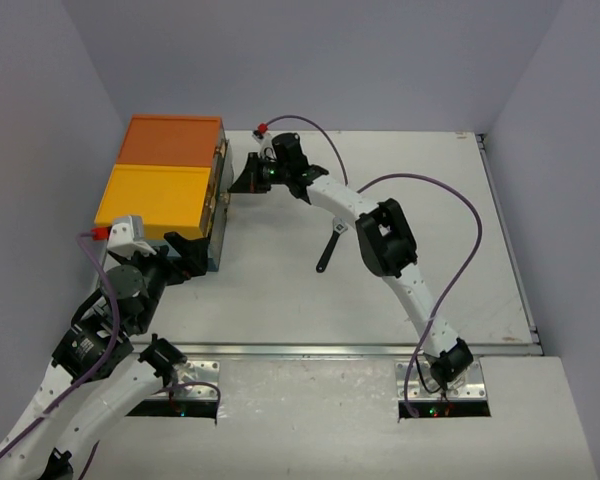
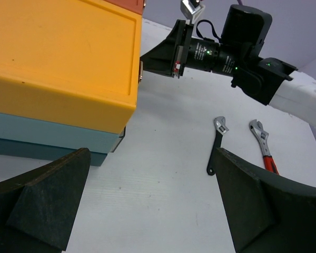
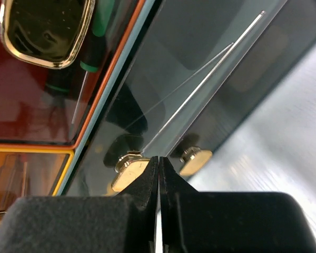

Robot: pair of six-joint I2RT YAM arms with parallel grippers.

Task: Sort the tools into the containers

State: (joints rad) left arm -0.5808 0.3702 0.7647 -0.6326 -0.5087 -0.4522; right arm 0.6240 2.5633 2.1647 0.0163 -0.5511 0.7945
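Note:
The teal box unit has a yellow top (image 1: 155, 195) and an orange top (image 1: 170, 142) and stands at the back left. It also fills the left of the left wrist view (image 2: 58, 52). My right gripper (image 1: 244, 180) is at the box's right face. In the right wrist view it (image 3: 159, 159) is shut in front of the clear drawer fronts (image 3: 210, 68), between two brass latches (image 3: 127, 167). My left gripper (image 1: 185, 257) is open and empty by the box's near right corner (image 2: 152, 211). A black wrench (image 1: 328, 250) lies on the table mid-way, also in the left wrist view (image 2: 217, 145).
A red-handled adjustable wrench (image 2: 263, 145) lies just right of the black one, under my right arm. A green tool handle (image 3: 97, 31) shows behind the clear drawer front, beside a brass ring (image 3: 45, 31). Grey walls close the table's back and sides.

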